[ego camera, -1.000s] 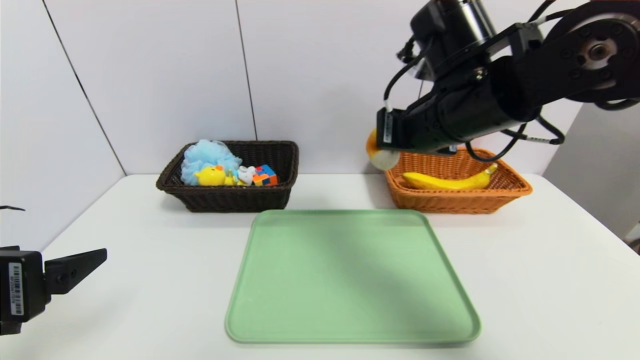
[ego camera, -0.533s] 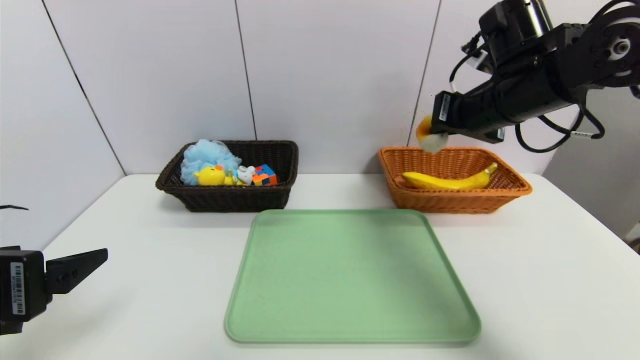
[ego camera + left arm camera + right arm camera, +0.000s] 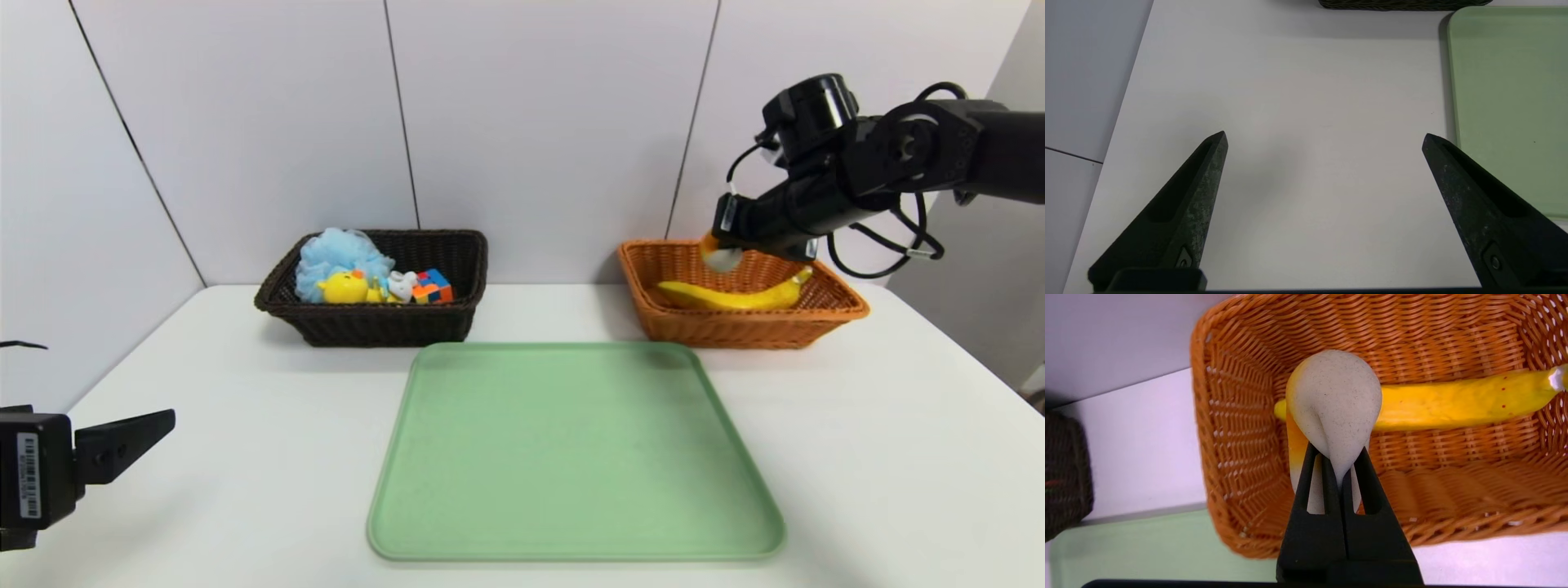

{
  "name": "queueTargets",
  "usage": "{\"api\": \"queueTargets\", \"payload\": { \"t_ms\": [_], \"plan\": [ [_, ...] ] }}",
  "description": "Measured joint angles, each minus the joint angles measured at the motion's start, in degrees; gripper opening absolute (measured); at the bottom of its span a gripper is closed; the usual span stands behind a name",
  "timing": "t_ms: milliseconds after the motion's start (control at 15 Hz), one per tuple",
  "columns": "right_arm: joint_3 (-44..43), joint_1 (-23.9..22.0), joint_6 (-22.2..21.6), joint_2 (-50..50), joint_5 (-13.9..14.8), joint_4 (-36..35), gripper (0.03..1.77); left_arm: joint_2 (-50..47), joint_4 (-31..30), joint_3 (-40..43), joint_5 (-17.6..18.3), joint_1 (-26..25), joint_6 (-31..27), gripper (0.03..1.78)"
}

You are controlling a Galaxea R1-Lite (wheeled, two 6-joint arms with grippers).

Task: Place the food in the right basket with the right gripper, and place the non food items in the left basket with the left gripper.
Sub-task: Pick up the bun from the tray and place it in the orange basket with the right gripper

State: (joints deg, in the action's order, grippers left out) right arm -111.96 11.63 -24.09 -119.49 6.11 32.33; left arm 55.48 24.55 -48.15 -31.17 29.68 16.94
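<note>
Pinched shut by the right end effector above the orange wicker basket, the soft, light, cream-and-orange foam food piece visibly creases, so it likely needs only a gentle edge grip.

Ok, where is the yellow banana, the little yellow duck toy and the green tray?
Long yellow banana (image 3: 731, 296): head view, middle of its body, in the orange basket.
Small yellow duck toy (image 3: 346, 288): head view, its round head.
Flat green plastic tray (image 3: 571, 457): head view, bare centre.
</note>
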Motion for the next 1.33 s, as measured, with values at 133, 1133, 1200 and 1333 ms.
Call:
{"api": "queueTargets", "payload": {
  "t_ms": [133,1133,1200,1333],
  "plan": [
    [0.0,-1.5,0.22,-2.1,0.17,-1.35,0.06,-0.02,-0.02,0.0,0.0,0.02,0.0,1.69],
    [-0.02,-4.46,0.59,-7.27,0.17,-3.52,1.15,1.11,-0.79,0.17,-0.11,0.02,-0.09,1.69],
    [-0.02,-4.44,1.0,-6.63,0.17,-3.52,1.22,1.27,-1.32,0.02,-0.07,0.02,-0.2,1.69],
    [-0.02,-4.36,2.27,-4.6,0.2,-3.25,1.33,1.55,-1.95,-0.66,-0.13,0.02,-0.46,1.69]
  ]
}}
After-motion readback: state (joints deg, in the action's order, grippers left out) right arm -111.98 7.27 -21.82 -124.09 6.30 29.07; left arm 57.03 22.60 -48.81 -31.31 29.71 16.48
